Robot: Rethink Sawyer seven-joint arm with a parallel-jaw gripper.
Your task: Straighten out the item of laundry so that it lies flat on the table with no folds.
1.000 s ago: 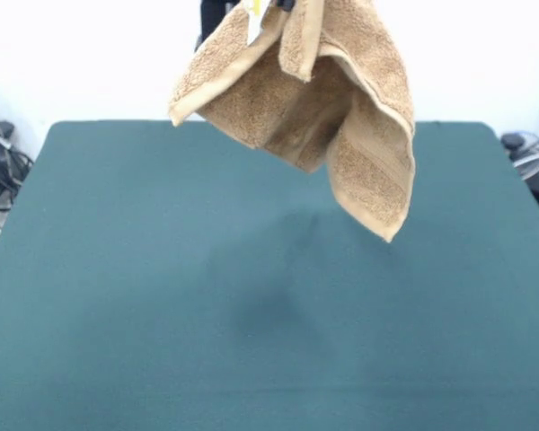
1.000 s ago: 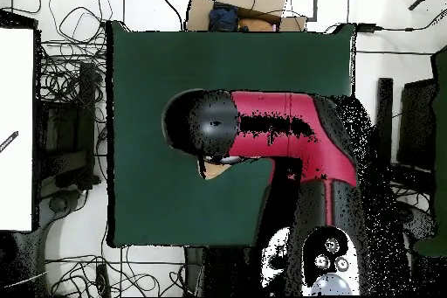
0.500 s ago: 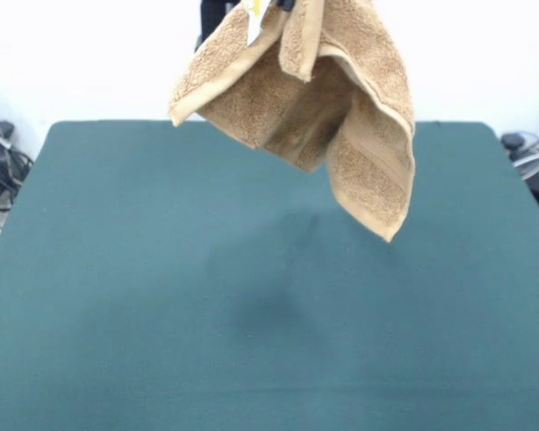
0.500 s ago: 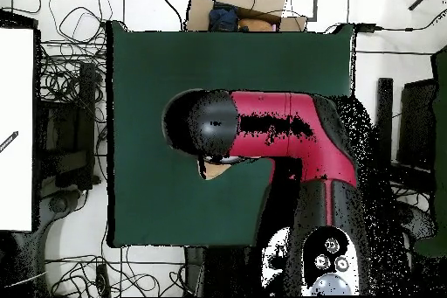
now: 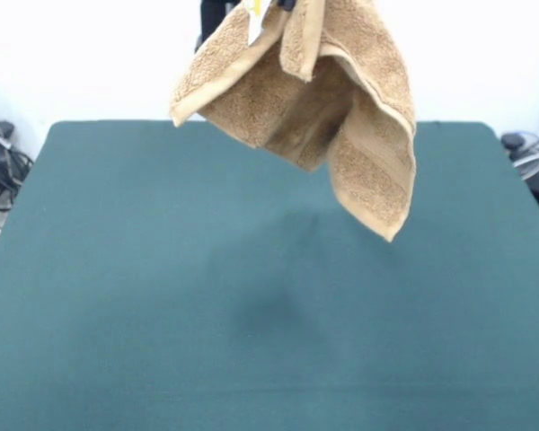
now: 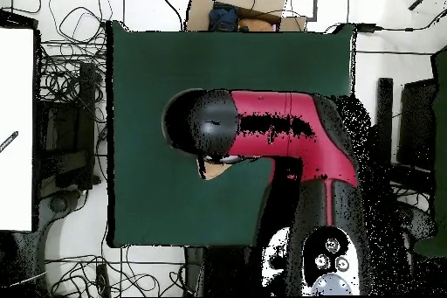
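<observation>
The item of laundry (image 5: 319, 99), an orange-tan terry towel, hangs bunched and folded in the air above the far half of the green table (image 5: 162, 296). Its lowest corner points down at the right, and a white tag with yellow print shows near the top. It hangs from my gripper (image 5: 286, 4), which is shut on its top and shows only as a dark tip at the picture's top edge. In the overhead view the red arm (image 6: 288, 128) reaches over the table (image 6: 148, 76), and its black head hides the gripper. Only a tan sliver of the towel (image 6: 215, 170) peeks out below that head.
Tangled cables (image 6: 70, 76) and dark gear lie on the floor beside the table. A cardboard box (image 6: 249, 2) sits past the table's far edge in the overhead view. A white board (image 6: 16, 128) stands at that view's left edge.
</observation>
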